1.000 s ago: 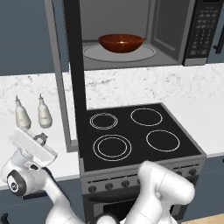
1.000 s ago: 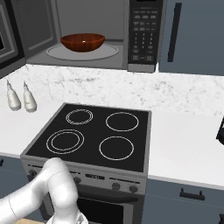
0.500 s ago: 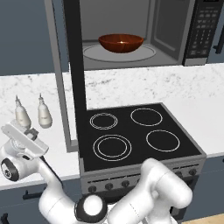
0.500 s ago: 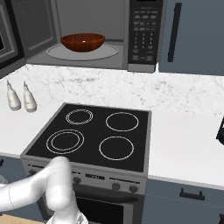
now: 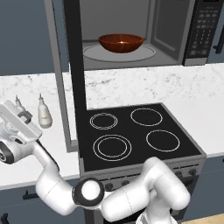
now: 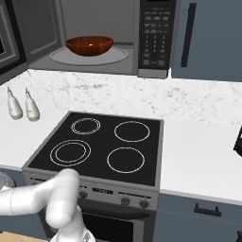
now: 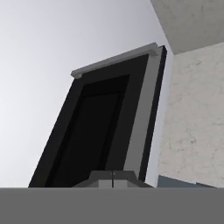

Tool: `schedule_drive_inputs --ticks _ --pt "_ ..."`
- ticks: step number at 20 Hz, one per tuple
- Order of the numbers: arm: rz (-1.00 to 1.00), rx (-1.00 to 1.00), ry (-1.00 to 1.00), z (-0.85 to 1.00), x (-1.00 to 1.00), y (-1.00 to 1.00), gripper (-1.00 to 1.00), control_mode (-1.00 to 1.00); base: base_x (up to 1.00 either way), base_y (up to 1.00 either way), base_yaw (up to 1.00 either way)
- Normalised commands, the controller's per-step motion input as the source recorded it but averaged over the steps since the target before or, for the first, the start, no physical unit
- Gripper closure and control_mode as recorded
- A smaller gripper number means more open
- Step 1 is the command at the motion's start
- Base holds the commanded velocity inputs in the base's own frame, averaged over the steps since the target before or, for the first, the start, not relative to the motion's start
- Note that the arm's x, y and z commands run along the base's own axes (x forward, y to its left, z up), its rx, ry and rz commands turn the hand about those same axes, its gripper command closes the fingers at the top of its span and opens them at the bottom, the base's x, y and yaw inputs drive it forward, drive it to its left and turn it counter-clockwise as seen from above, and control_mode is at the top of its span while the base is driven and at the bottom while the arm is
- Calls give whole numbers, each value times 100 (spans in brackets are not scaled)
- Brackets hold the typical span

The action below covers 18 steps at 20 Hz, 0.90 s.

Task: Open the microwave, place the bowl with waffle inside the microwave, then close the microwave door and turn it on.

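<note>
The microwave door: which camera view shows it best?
The hand view: the microwave door faces it, showing dark glass and grey frame. The left base view shows the door edge-on, swung open; the right base view catches a sliver at its left edge.

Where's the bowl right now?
The bowl sits on the turntable inside the open microwave, above the stove, left of the keypad.

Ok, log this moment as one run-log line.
bowl: on microwave turntable | microwave door: open | gripper: left of door, faces it, jaw state unclear | next: close door
</note>
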Motion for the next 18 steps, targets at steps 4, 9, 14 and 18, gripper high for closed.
schedule_drive_inputs --ticks 4,9,14,18 --pt "-1 1 23 74 0 -43 100 -100 0 0 0" --pt "0 9 29 69 0 -89 100 -100 0 0 0" --pt "1 14 30 83 -1 -100 100 -100 0 0 0" --pt "4 17 30 89 -4 -100 100 -100 0 0 0"
